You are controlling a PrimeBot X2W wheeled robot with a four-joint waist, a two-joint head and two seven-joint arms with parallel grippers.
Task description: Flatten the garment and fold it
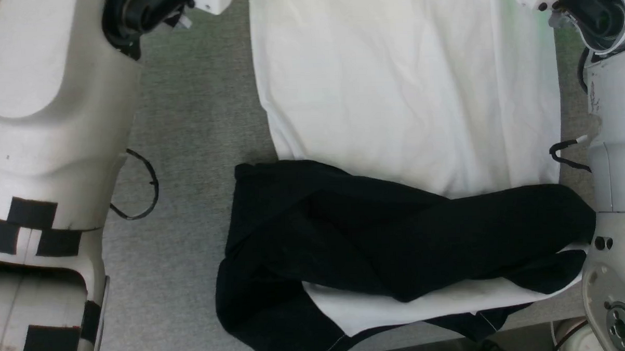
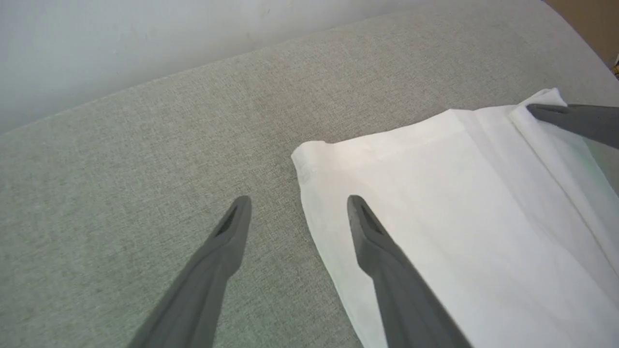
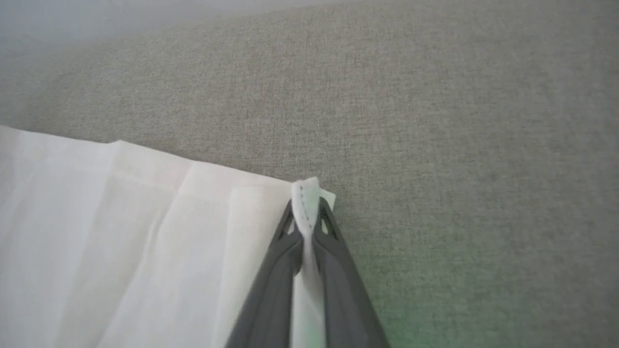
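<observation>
The garment (image 1: 403, 94) lies on the grey surface, its white body stretched away from me and its black sleeves and sides bunched at the near end. In the left wrist view my left gripper (image 2: 299, 210) stands open over the hem's far left corner (image 2: 309, 154); one finger is over the white cloth, the other over bare surface. In the right wrist view my right gripper (image 3: 307, 215) is shut on the garment's other hem corner, a pinch of white hem (image 3: 304, 193) showing between the tips. Its dark fingers (image 2: 575, 118) also reach in at the left wrist view's right edge.
A grey fabric-covered surface (image 1: 196, 122) holds the garment, with bare room to its left. A pale wall (image 2: 96, 48) rises behind the surface's far edge. My two pale forearms (image 1: 45, 127) frame the head view, and the surface's near edge runs just below the black cloth.
</observation>
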